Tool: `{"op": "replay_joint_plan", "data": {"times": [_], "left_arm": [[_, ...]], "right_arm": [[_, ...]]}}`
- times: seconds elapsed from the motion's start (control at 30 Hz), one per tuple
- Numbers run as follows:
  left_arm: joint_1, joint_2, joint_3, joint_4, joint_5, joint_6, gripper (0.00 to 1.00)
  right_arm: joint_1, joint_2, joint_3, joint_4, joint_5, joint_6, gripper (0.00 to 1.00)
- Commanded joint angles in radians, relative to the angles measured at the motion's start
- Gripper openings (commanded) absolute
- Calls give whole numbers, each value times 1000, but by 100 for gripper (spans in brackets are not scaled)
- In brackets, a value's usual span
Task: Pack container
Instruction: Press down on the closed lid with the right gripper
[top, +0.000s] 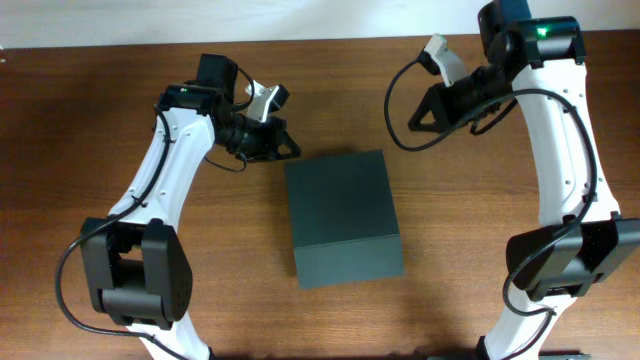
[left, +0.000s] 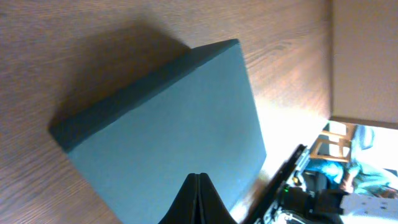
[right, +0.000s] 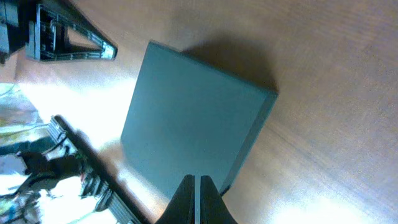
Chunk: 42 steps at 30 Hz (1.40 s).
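Observation:
The container (top: 343, 217) is a dark green matte box with its lid closed, lying flat in the middle of the wooden table. It also shows in the left wrist view (left: 180, 137) and the right wrist view (right: 186, 124). My left gripper (top: 290, 147) is shut and empty, held just off the box's far left corner; its fingertips (left: 198, 180) press together. My right gripper (top: 413, 117) is shut and empty, raised above the table beyond the box's far right corner; its fingertips (right: 194, 182) are together.
The wooden table (top: 100, 120) surrounds the box. The left arm's base (top: 135, 280) stands at the front left and the right arm's base (top: 560, 265) at the front right. A black cable (top: 400, 130) loops by the right arm.

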Motion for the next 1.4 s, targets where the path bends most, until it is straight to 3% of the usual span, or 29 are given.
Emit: {"op": "replay_joint_plan", "data": {"times": [0.0,0.57,0.87,0.97,1.2,1.37], "left_arm": [[2,-65,7,-2,-66,23,2],[2,-127,135,-43,-226,27,5],[16,-127,160,-98,-408,64,10],[55,-127,187,-93,-452,64,18],[185,-127,282,-82,-457,63,25],[230,-127,305,-81,-458,64,27]], "right_arm": [[29,-25,16,-42,9,8,4],[341,-26,13,-90,256,327,4],[477,-26,-49,-90,310,327,4],[500,-26,-98,-90,345,326,5],[517,-26,-306,-51,344,321,5],[532,-26,-433,-38,290,243,5]]}}
